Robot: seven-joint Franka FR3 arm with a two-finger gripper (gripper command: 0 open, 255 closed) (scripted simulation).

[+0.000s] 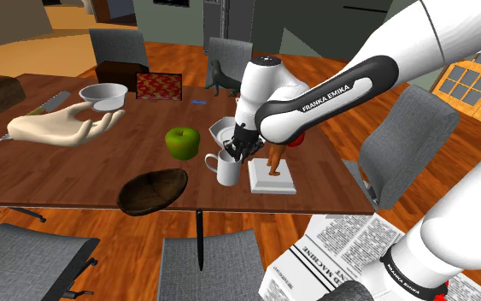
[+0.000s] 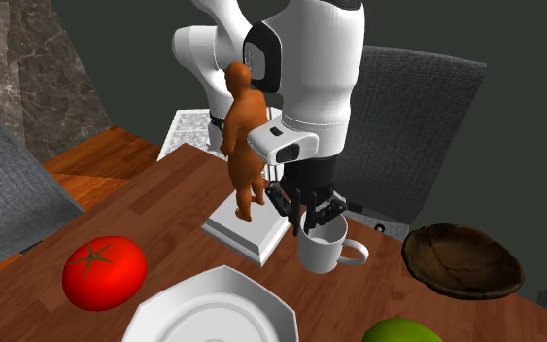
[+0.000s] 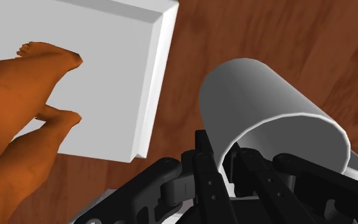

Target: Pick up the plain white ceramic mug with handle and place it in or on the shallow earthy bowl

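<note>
Two fingers (image 3: 204,172) pinch the white mug (image 1: 227,168) wall; arm (image 1: 332,98) bent downward

Shoulder view high behind arm (image 1: 272,85) — second close, opposite; mug (image 1: 228,174) in both.

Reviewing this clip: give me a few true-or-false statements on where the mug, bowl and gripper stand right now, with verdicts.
1. The white mug stands upright on the table beside the figurine's white base. True.
2. The mug already sits in the brown bowl. False: the bowl holds nothing and lies apart from the mug.
3. The gripper has its fingers on either side of the mug's wall at the rim. True.
4. The green apple lies inside the bowl. False: it rests on the table, apart from the bowl.
5. The orange figurine has toppled over. False: it stands upright on its base.
</note>
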